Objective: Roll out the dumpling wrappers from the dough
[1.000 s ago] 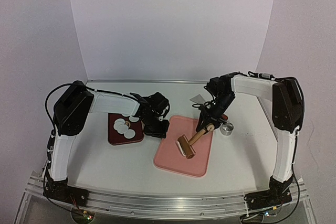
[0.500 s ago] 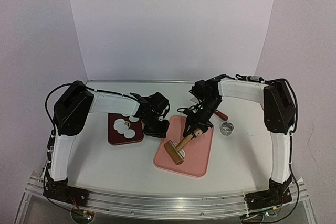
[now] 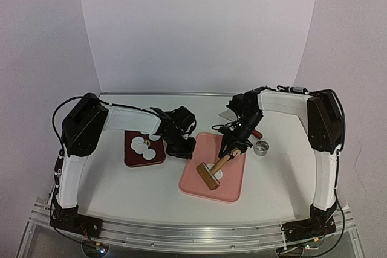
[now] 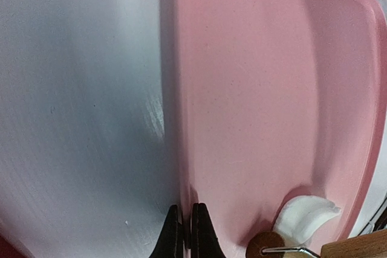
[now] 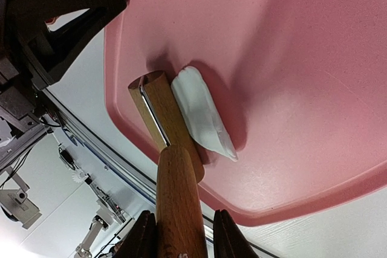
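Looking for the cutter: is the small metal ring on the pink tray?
No, the small metal ring stands on the white table beside the pink tray.

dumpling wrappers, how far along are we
Done: several round white dumpling wrappers lie on the dark red board. In hand: the right gripper holds the wooden roller against the white dough scrap on the pink tray; the shut left gripper sits at the tray's edge. Left: flattening that dough and cutting it; the small metal ring cutter stands aside.
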Robot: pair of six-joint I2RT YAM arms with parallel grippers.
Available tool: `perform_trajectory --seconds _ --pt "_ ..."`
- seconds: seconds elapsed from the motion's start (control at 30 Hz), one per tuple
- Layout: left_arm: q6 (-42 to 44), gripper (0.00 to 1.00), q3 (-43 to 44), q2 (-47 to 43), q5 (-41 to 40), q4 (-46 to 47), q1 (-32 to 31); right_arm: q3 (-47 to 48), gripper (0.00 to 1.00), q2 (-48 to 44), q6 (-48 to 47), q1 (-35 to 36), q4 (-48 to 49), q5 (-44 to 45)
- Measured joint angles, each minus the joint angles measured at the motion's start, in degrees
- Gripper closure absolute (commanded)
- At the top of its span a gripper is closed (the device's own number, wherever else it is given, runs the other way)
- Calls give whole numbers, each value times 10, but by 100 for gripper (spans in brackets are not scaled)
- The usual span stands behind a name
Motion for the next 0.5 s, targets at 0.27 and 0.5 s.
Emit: perform_trajectory --seconds 0.27,0.5 --pt "0 100 0 0 1 5 -1 1 100 -16 -45 -11 -17 -1" --pt "0 100 0 0 0 4 -1 7 100 -98 -29 -20 -37 2"
